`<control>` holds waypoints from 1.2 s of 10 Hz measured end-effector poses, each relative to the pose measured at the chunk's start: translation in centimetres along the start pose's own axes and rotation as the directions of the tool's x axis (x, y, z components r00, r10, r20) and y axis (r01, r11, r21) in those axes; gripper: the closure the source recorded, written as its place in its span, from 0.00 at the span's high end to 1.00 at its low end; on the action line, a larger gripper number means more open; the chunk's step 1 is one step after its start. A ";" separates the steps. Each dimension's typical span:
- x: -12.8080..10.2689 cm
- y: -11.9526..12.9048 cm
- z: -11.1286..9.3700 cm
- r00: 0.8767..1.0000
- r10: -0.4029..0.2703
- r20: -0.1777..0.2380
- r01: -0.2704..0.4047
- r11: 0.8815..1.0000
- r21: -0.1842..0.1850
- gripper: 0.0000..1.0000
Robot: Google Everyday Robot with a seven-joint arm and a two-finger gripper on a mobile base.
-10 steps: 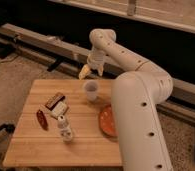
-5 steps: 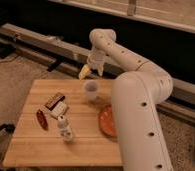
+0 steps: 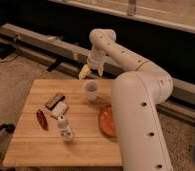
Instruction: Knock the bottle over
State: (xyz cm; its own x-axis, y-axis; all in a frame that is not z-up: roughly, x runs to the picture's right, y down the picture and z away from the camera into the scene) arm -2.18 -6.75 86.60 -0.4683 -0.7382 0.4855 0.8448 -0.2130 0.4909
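Observation:
The bottle (image 3: 65,128) is small and white with a narrower cap and reddish label marks. It stands upright near the front middle of the wooden table (image 3: 36,147). My gripper (image 3: 91,71) hangs above the table's far edge, with yellowish fingers pointing down. It is well behind the bottle and just behind a translucent white cup (image 3: 91,91). Nothing is held in it.
A dark snack bar (image 3: 54,100) and a white packet (image 3: 59,109) lie behind the bottle, with a red-brown item (image 3: 42,120) further left. An orange plate (image 3: 108,121) sits at the right, partly behind my white arm (image 3: 141,115). A dark rail runs behind the table.

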 end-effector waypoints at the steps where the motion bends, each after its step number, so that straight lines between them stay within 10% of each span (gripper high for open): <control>1: 0.0 0.0 0.1 1.000 -0.001 0.001 0.001 1.000 -0.002 0.80; 12: -5.8 -5.0 0.1 0.993 -0.118 -0.027 0.111 0.975 -0.191 0.80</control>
State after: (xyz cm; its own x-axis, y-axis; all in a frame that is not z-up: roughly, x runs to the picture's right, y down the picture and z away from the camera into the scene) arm -3.70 -1.35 81.42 -0.5577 -0.7249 0.4043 0.8214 -0.4120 0.3944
